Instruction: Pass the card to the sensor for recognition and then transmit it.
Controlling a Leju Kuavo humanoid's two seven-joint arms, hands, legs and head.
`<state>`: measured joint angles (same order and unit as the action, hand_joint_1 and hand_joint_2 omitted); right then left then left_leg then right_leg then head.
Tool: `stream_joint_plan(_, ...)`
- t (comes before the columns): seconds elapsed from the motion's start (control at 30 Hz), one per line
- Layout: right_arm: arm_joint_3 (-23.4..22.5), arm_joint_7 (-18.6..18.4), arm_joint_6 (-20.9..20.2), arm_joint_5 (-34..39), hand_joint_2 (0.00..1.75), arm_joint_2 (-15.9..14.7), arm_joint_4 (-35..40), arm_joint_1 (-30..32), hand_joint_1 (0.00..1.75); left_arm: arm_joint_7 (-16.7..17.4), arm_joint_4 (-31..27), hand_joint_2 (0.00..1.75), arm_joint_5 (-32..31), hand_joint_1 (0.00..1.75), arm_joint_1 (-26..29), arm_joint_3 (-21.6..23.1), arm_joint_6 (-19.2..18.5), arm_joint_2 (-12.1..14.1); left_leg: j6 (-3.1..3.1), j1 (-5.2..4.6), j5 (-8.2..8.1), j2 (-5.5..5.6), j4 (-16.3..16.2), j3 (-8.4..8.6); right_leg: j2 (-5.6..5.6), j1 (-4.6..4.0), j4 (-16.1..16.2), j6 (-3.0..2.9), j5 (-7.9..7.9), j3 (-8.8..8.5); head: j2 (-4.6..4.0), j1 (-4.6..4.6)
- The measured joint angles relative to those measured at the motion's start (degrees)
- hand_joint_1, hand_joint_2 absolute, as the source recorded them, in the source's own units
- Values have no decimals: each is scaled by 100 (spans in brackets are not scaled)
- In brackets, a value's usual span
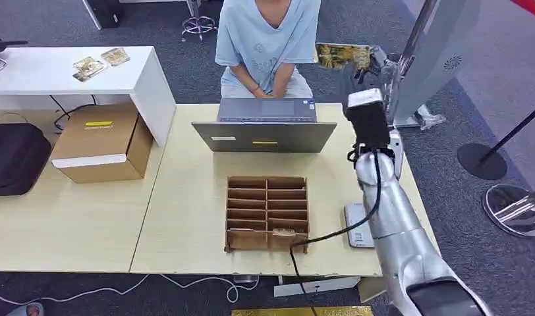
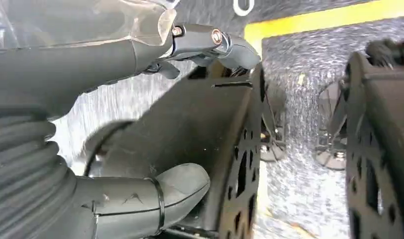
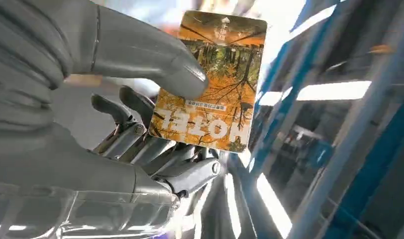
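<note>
My right hand [image 1: 378, 64] is raised high beyond the table's far right corner and holds an orange autumn-forest card [image 1: 342, 55] out to its left, near the seated person's shoulder. In the right wrist view the card [image 3: 212, 82] is pinched between the thick thumb [image 3: 155, 55] and the darker fingers behind it, part of the right hand [image 3: 115, 149]. The flat grey sensor [image 1: 359, 226] lies on the table by the right edge, just left of my right forearm. My left hand [image 2: 140, 124] hangs low, thumb and fingers apart, holding nothing.
A brown cardboard card organiser [image 1: 267, 212] sits mid-table with one card [image 1: 284, 232] in a front slot. An open laptop [image 1: 265, 125] faces a person in a light blue shirt [image 1: 268, 39]. A cardboard box [image 1: 103, 141] and a white table [image 1: 67, 69] stand left.
</note>
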<state>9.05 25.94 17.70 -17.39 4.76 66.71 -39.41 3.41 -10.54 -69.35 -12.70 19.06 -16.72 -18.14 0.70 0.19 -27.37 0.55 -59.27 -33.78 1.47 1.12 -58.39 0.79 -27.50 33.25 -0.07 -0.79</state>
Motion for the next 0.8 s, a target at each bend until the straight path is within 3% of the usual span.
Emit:
stream_joint_plan(0.13, -24, 86, -809, 1357, 175, -33, 1030, 597, 175, -158, 0, 175, -254, 0, -69, 413, -31, 20, 2, 4, -3, -5, 1, 0, -3, -4, 1, 0, -4, 1, 0, 0)
stream_joint_plan(0.37, -125, 177, -1328, 2243, 175, -42, 2028, 1319, 175, -239, 0, 175, -601, 0, -154, 915, -83, 44, 3, 5, -3, -15, 1, 1, -6, -4, 0, -1, -4, 0, 0, 2)
stream_joint_plan(0.8, -319, 272, -1558, 3044, 175, -44, 2938, 2399, 175, -372, 0, 175, -1122, 0, -250, 1541, -169, 81, 2, 4, -4, -18, 2, 0, -9, -4, 2, 0, -5, 1, 0, 2)
